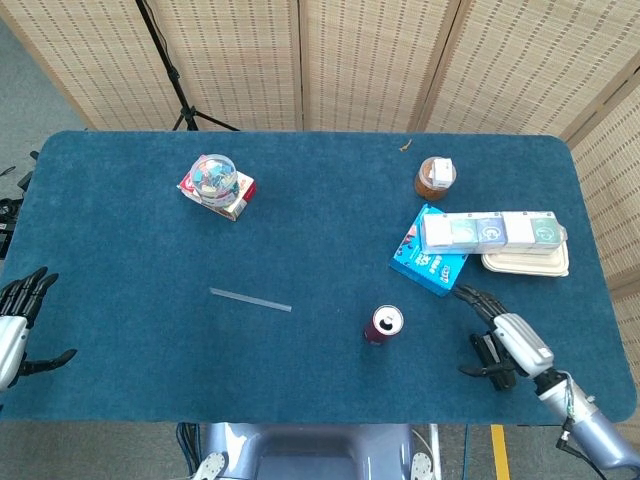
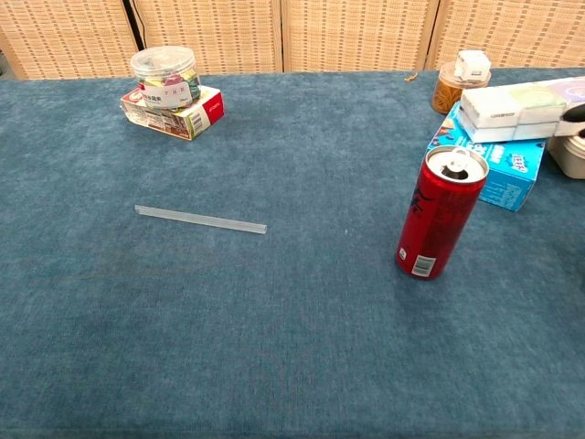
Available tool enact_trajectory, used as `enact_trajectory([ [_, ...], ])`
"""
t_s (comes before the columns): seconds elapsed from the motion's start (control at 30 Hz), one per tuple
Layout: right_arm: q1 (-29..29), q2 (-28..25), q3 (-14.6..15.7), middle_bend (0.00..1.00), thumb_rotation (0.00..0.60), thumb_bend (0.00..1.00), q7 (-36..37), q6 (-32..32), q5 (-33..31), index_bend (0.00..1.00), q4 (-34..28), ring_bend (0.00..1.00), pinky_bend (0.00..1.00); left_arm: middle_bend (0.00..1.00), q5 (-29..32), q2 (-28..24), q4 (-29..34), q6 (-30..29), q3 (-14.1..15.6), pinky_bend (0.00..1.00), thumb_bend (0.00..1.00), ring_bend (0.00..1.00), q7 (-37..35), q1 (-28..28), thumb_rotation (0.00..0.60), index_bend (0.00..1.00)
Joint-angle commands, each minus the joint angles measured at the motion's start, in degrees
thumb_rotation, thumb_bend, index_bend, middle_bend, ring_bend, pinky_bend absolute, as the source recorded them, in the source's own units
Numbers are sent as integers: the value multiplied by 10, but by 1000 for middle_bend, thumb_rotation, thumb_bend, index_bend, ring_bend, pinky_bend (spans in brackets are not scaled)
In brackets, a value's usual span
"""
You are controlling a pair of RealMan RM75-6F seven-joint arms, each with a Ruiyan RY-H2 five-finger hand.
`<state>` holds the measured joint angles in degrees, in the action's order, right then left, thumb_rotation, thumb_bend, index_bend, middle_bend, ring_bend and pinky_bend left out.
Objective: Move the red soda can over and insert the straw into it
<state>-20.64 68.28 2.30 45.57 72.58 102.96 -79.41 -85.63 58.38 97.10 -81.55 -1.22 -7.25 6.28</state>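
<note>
The red soda can (image 1: 384,325) (image 2: 441,212) stands upright on the blue table, its top opened. A clear straw (image 1: 250,299) (image 2: 200,219) lies flat to the can's left. My right hand (image 1: 505,340) hovers open to the right of the can, fingers together and pointing toward the blue box, a gap still between hand and can. In the chest view only a dark fingertip (image 2: 576,113) shows at the right edge. At the table's left edge my left hand (image 1: 18,322) is open and holds nothing.
A black stapler (image 1: 490,355) lies under my right hand. Behind the can are a blue box (image 1: 428,262), a row of white boxes (image 1: 488,230), a beige container (image 1: 526,263) and a brown jar (image 1: 434,177). A clear jar on a red box (image 1: 217,184) sits far left.
</note>
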Motion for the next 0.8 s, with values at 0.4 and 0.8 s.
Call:
enact_trajectory([
  [0.4, -64, 49, -29, 0, 600, 0, -47, -59, -46, 0, -49, 0, 0, 0, 3, -8, -5, 3, -2, 0, 0, 0, -26, 0, 600, 0],
  [0.8, -83, 88, -31, 0, 600, 0, -51, -68, -68, 0, -45, 0, 69, 0, 13, -10, -6, 9, -6, 0, 0, 0, -31, 3, 600, 0],
])
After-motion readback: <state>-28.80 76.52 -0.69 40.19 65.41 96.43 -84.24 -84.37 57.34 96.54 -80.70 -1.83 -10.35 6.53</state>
